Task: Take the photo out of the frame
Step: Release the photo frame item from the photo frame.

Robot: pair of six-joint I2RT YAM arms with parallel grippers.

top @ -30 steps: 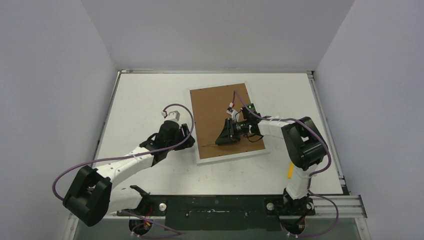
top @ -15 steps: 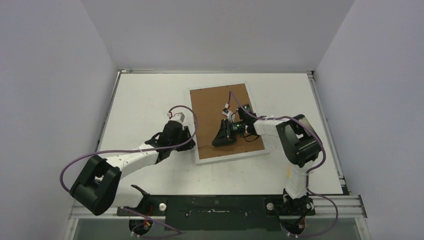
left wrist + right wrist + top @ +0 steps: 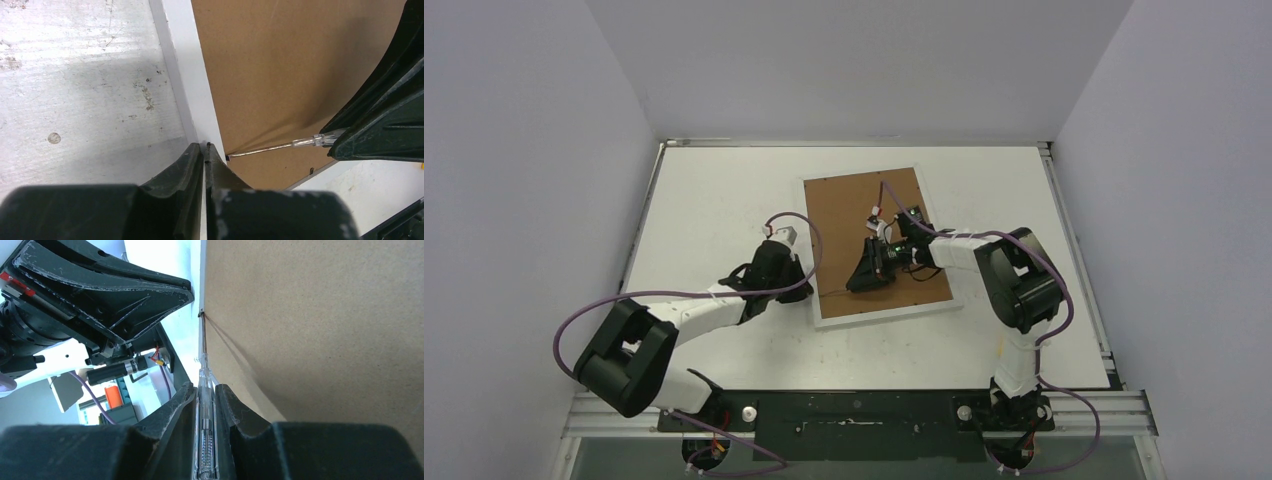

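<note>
The frame [image 3: 886,312] lies face down in the middle of the table, its brown backing board [image 3: 854,215] upward inside the white border [image 3: 182,75]. The photo is hidden beneath the board. My right gripper [image 3: 205,387] is shut on a clear-handled screwdriver [image 3: 204,365]. The metal tip meets a small black tab [image 3: 201,314] on the board's left edge. My left gripper [image 3: 205,146] is shut with nothing between its fingers. Its tips rest on the white border close to that tab. From above, the left gripper [image 3: 802,290] and right gripper [image 3: 854,285] face each other across the frame's lower left edge.
Purple cables loop from both arms over the table [image 3: 714,200]. The table's metal rail [image 3: 1074,250] runs along the right side. Grey walls close the table in on three sides.
The left gripper's jaws have closed, and it has shifted slightly toward the frame's left edge. The right gripper with the screwdriver moved a little left across the board.
</note>
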